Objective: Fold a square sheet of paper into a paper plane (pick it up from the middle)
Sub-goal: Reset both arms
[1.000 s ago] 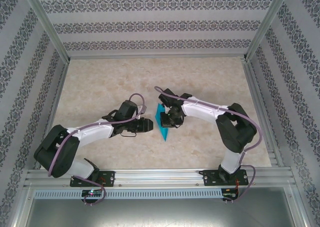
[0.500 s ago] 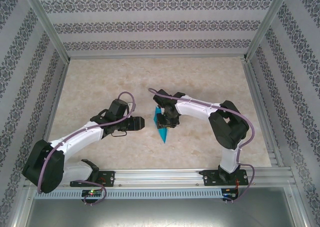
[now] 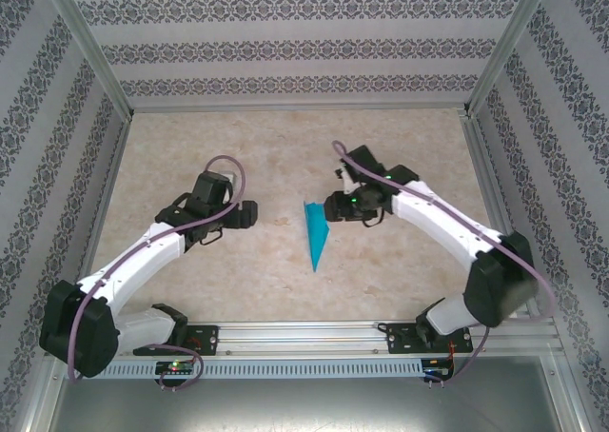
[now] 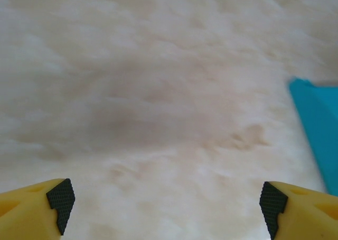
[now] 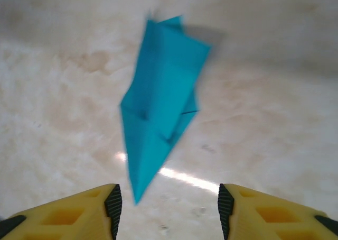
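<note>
Right, your paper plane point(image 3: 315, 234) is down on the desk point(image 3: 409, 156), roughly midway between the left and right edges and a touch closer to the near edge than the far one. Its broad end faces the far edge and its sharp tip points at the near edge.

Look at your left claw point(image 3: 249, 213): it sits off to the plane's left, apart from it, with bare desk in between. From the left wrist, that claw point(image 4: 166, 203) is spread wide, its yellow fingers point(image 4: 29, 211) out at the two bottom corners, and only the marbled desk lies between the black pads point(image 4: 60, 200). The plane's teal edge point(image 4: 319, 129) peeks in at the right side.

Your right claw point(image 3: 328, 206) is just beside the plane's broad end, on its right. Whether it touches the paper, you can't tell from above. From the right wrist, the claw point(image 5: 169, 203) is parted and clamps nothing. The plane point(image 5: 158, 118) lies ahead of it on the desk, slightly blurred, its tip point(image 5: 136, 197) aimed down toward the gap beside one pad.
</note>
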Action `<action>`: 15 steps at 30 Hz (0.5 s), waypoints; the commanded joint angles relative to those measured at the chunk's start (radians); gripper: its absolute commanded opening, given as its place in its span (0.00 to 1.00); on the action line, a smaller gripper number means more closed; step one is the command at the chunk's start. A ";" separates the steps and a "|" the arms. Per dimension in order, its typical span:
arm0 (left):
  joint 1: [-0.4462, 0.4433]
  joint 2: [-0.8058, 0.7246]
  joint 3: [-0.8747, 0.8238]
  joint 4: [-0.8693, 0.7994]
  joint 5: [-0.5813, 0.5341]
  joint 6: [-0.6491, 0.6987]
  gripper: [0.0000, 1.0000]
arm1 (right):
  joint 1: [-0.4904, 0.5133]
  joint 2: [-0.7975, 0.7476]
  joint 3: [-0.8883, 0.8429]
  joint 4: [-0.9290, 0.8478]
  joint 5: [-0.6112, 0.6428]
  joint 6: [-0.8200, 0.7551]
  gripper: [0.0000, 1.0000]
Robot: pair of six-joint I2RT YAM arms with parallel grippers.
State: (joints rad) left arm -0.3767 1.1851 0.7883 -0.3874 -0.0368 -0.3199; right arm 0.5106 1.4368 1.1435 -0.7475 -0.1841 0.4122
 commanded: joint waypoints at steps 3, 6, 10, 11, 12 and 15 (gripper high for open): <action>0.122 -0.047 -0.110 0.177 -0.226 0.117 1.00 | -0.165 -0.172 -0.186 0.230 0.094 -0.180 0.64; 0.215 -0.024 -0.184 0.336 -0.207 0.130 1.00 | -0.231 -0.245 -0.290 0.392 0.186 -0.238 0.80; 0.286 0.017 -0.190 0.437 -0.202 0.175 1.00 | -0.352 -0.243 -0.421 0.601 0.185 -0.263 0.87; 0.298 0.031 -0.199 0.472 -0.202 0.184 1.00 | -0.372 -0.231 -0.442 0.637 0.197 -0.272 0.88; 0.308 0.050 -0.210 0.518 -0.207 0.192 1.00 | -0.386 -0.221 -0.465 0.687 0.210 -0.287 0.89; 0.314 0.119 -0.248 0.679 -0.202 0.246 1.00 | -0.418 -0.191 -0.531 0.856 0.222 -0.316 0.91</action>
State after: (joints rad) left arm -0.0761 1.2552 0.5747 0.0700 -0.2226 -0.1539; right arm 0.1093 1.2259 0.6590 -0.1295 -0.0002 0.1577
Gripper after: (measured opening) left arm 0.999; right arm 0.907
